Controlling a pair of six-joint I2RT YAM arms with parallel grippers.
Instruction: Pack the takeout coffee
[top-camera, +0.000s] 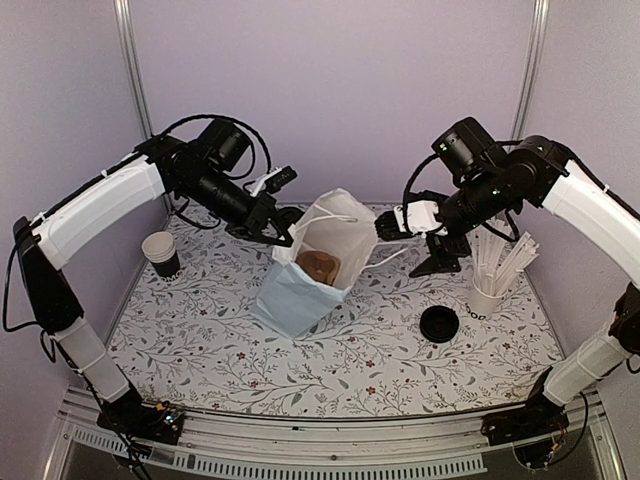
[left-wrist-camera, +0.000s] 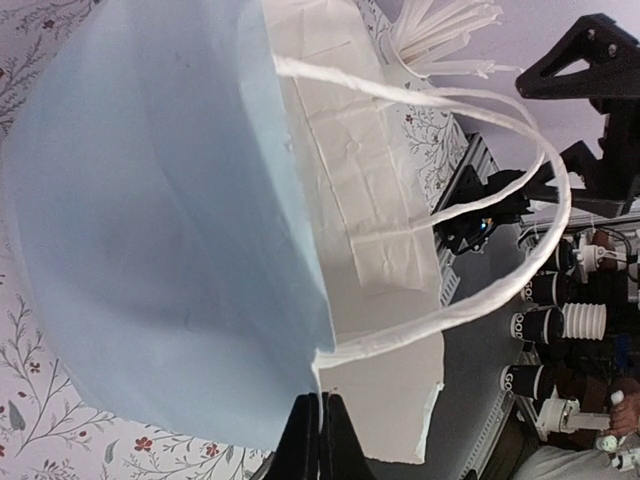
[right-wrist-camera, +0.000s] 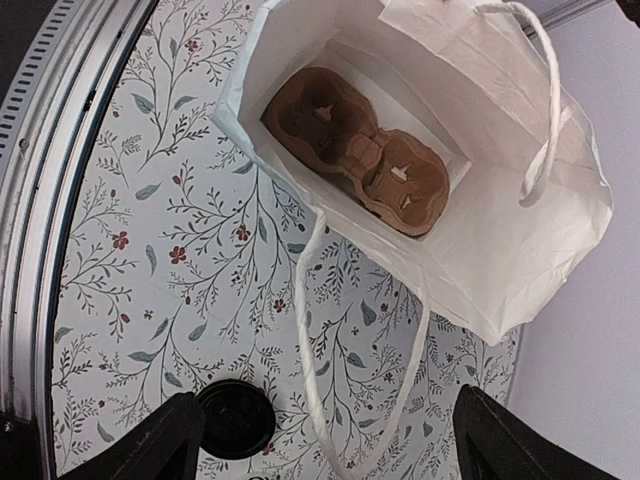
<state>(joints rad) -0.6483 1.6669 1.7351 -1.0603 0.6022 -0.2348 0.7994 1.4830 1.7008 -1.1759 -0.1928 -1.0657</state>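
Holding the bag open with the left tool, clamped shut on the rim. Mid-task by the look of it: carrier already inside, cup not yet packed, standing on the bench right behind the bag. Spare lid lying on the right near the stirrers. Hanging the right tool just beside the bag's right rim, spread wide, gripping nothing; possibly brushing the handle loop, hard to tell. Next, probably: closing the right tool on the bag, then lowering the cup upright into a carrier slot.
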